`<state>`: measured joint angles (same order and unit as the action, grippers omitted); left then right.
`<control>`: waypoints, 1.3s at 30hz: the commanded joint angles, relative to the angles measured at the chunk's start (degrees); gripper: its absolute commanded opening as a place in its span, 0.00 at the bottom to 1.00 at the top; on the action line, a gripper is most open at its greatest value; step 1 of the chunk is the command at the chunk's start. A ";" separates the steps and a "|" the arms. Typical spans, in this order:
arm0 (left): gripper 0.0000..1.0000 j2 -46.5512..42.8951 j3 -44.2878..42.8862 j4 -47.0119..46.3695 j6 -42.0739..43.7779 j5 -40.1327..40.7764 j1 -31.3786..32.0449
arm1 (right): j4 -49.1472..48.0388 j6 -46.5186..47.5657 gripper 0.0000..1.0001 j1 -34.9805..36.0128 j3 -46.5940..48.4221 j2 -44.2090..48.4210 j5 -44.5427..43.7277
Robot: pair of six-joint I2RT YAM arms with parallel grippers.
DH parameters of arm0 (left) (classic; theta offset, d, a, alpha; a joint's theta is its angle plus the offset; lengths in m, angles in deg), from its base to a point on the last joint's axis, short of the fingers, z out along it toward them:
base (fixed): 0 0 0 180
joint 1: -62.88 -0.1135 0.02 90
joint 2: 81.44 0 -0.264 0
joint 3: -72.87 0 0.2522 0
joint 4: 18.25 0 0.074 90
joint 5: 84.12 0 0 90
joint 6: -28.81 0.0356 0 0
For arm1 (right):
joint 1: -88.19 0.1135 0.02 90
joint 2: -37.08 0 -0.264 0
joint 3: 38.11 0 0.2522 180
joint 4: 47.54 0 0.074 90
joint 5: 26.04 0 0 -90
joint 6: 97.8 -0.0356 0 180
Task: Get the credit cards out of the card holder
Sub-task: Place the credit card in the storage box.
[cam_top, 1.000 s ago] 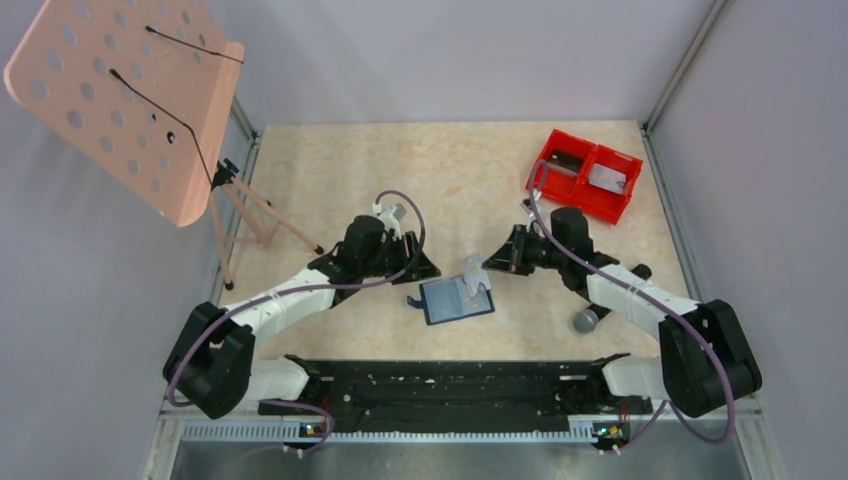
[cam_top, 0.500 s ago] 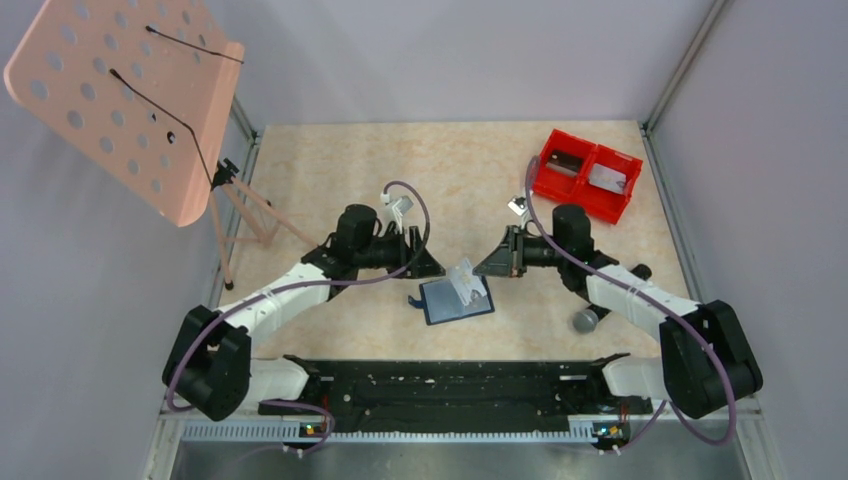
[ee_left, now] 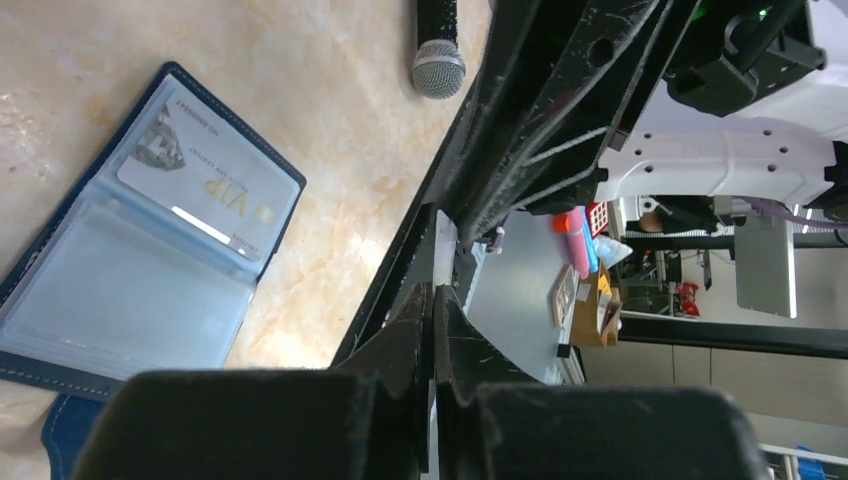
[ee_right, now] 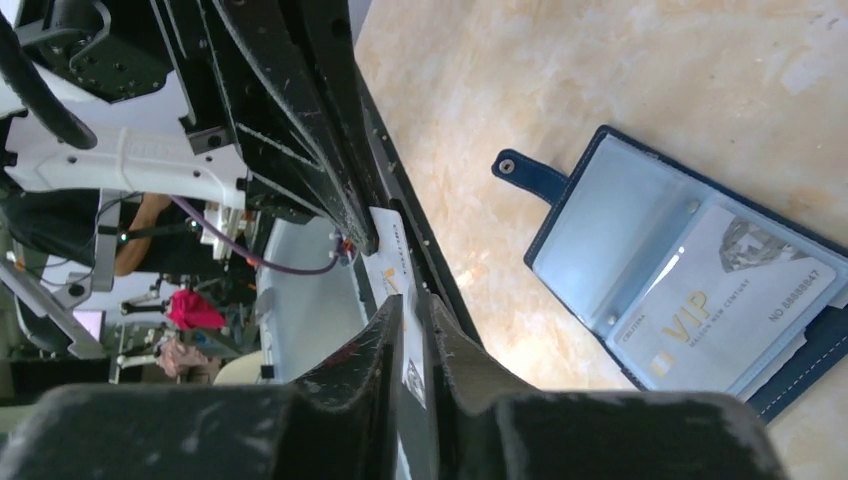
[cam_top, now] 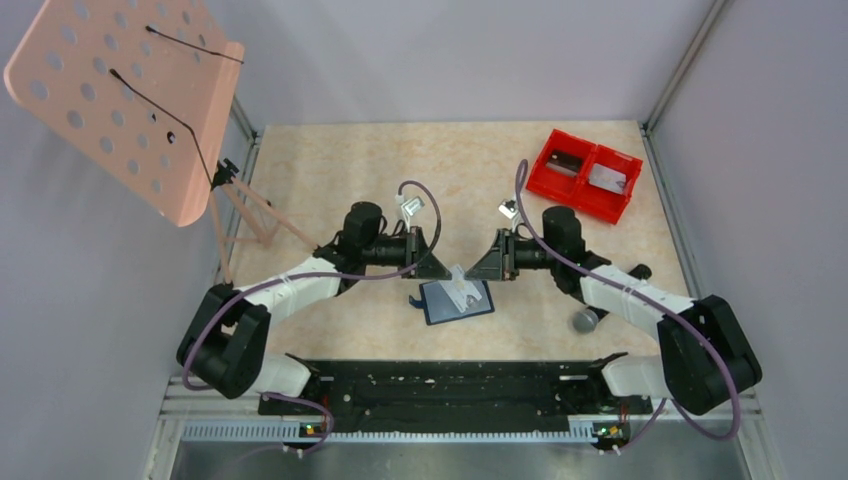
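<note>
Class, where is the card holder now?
In the top view, the card holder lies open mid-table, just nearside of the left gripper and right gripper.

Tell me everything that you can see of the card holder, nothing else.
The card holder is a thin bifold, navy outside, with pale blue-grey clear pockets inside. It lies open on the table, inner side up. A pale VIP card sits in one pocket. A navy tab with a snap stud sticks out from one edge.
</note>
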<state>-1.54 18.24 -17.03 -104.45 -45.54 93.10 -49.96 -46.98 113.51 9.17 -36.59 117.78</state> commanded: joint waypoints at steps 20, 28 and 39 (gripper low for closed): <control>0.00 -7.68 6.62 -15.13 -16.12 24.79 -0.51 | -15.84 -21.83 0.70 0.75 -6.75 3.33 -24.60; 0.00 -8.82 8.22 -17.44 -18.44 27.18 -0.52 | -28.37 -26.45 0.64 0.95 -7.93 -1.90 -19.94; 0.00 -7.87 11.96 -26.23 -24.73 30.02 -0.51 | -40.53 -32.03 0.36 2.33 -8.29 -7.17 -18.37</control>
<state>-8.80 28.17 -36.22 -126.94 -18.20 92.51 -82.23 -76.66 114.50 0.77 -43.04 98.55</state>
